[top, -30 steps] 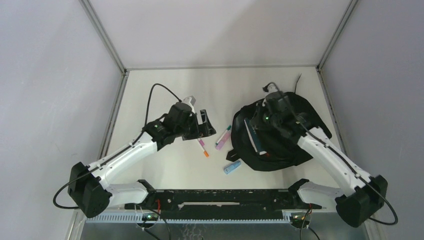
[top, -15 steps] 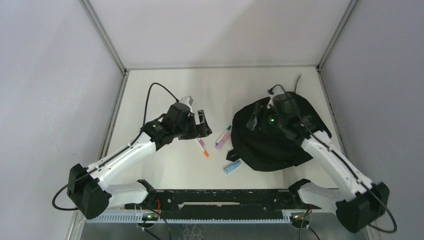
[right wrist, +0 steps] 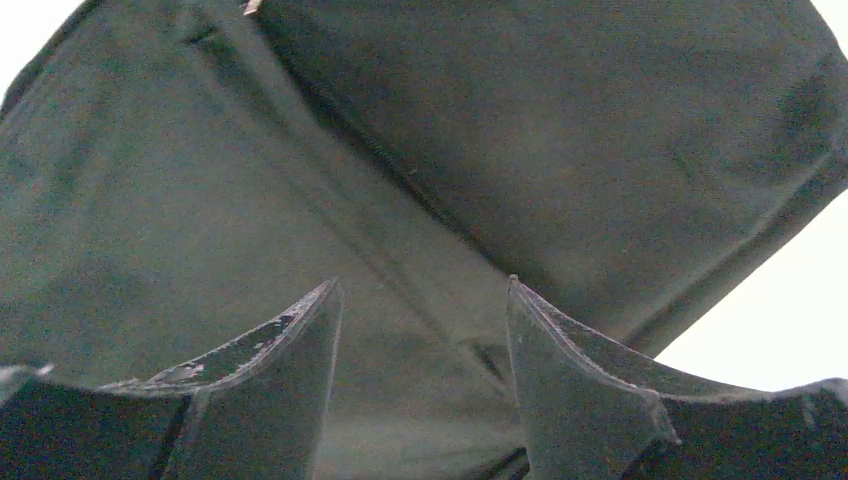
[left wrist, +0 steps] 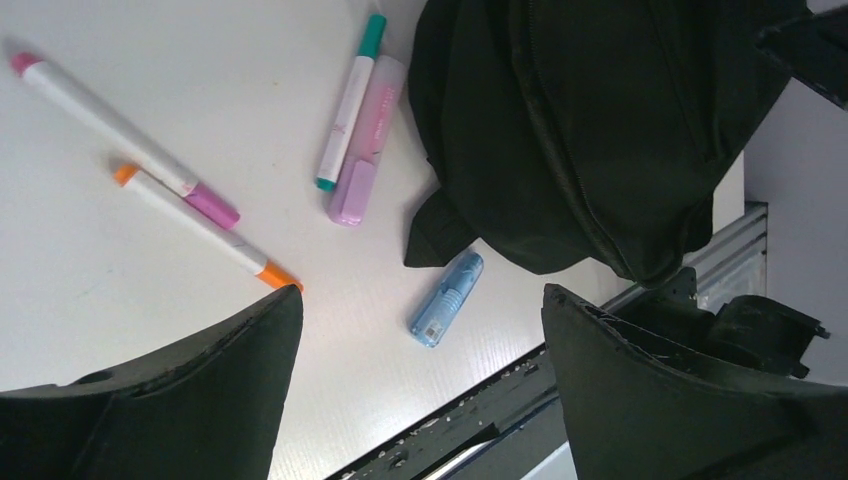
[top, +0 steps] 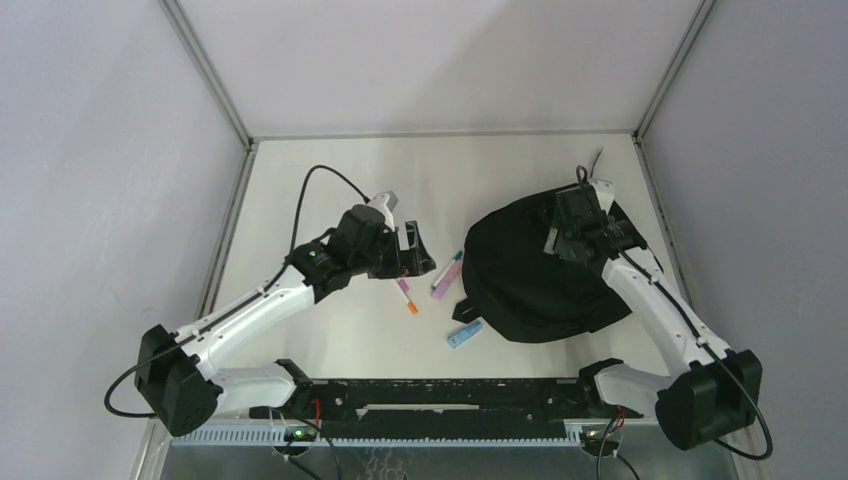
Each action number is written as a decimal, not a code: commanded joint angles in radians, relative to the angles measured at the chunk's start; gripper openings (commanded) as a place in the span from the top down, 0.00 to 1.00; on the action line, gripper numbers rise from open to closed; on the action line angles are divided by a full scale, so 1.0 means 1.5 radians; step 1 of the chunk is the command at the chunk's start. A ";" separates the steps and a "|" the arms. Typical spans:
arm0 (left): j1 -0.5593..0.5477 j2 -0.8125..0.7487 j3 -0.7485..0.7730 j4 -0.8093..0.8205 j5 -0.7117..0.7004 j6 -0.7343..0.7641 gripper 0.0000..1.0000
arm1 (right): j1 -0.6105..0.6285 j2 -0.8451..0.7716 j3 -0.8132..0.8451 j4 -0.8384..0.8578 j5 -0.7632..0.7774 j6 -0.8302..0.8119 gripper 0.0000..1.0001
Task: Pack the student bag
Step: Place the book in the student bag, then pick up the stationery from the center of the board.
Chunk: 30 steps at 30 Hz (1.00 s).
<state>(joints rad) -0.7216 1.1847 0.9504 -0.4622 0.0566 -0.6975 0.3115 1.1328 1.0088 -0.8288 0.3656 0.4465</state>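
The student bag (top: 535, 285) lies slumped on the right half of the table (top: 330, 180), and its black fabric is folded over so that no opening is shown in any view. The right gripper (right wrist: 425, 300) is held just above that fabric with its jaws apart and nothing between them. The left gripper (left wrist: 420, 310) is spread wide and empty over the loose stationery: a pink-tipped marker (left wrist: 120, 135), an orange-tipped marker (left wrist: 200, 225), a teal pen (left wrist: 350, 100) lying against a pink highlighter (left wrist: 365, 140), and a small blue item (left wrist: 446, 298) just beside the bag's near edge. The step in hand is judged to be the collection of these pieces. It would be done best if the bag's mouth were first pinched at its edge and lifted by the right gripper — a single layer only, so that the pocket gapes. A marker should then be taken across the middle of its barrel, squarely and one at a time, because the two markers lie close together and a slanted grip could roll either one away.
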 commanded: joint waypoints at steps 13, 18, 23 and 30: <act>-0.019 0.035 -0.037 0.034 0.013 0.003 0.09 | -0.014 0.050 -0.052 0.117 -0.110 0.068 0.30; -0.084 0.015 -0.075 0.033 -0.024 0.079 0.14 | 0.046 -0.082 -0.074 0.112 -0.092 0.079 0.23; -0.228 0.086 -0.037 0.016 -0.128 0.162 0.15 | 0.010 -0.173 -0.075 0.100 -0.095 0.083 0.23; -0.318 0.271 0.062 0.041 -0.183 0.169 0.20 | -0.070 -0.190 -0.074 0.093 -0.162 0.074 0.24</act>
<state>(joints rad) -1.1599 1.4857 0.9215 -0.4412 -0.1226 -0.4877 0.2371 0.8417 0.8886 -0.6994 0.1780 0.5537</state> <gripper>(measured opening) 0.815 0.768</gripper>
